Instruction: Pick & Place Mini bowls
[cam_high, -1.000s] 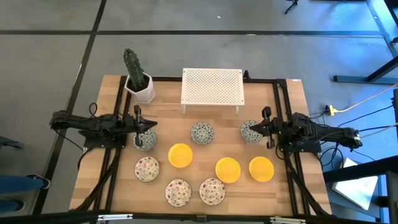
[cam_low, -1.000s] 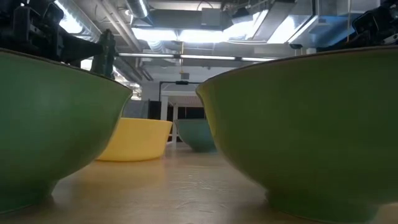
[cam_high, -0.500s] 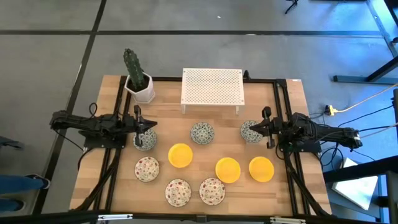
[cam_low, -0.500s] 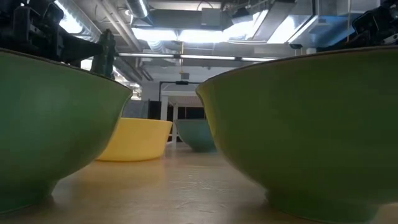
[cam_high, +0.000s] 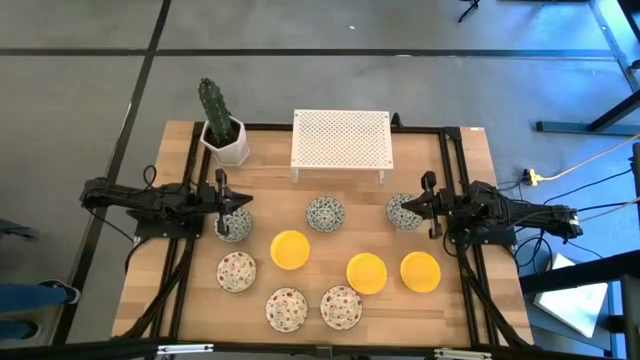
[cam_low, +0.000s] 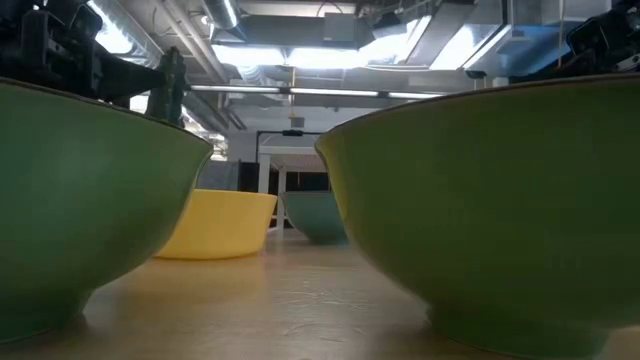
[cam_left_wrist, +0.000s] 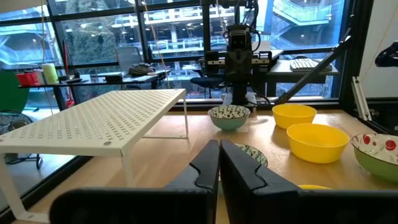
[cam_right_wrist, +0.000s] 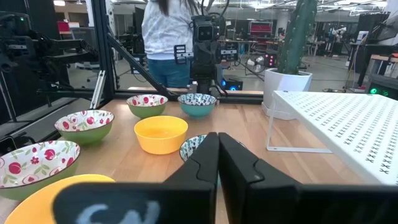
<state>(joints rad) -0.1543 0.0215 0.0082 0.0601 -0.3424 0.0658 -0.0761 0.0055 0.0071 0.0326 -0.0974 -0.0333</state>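
High view: nothing has changed | left gripper (cam_high: 222, 203) and right gripper (cam_high: 428, 205) clenched, empty | your small round patterned mini bowls (cam_high: 325, 213) remain untouched.

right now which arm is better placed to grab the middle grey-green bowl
It's a close call. The bowl lies between the arms. The left gripper hangs over its own patterned bowl, the right gripper beside another. The right gripper looks slightly nearer, so it has a slight edge. Both grippers are shut.
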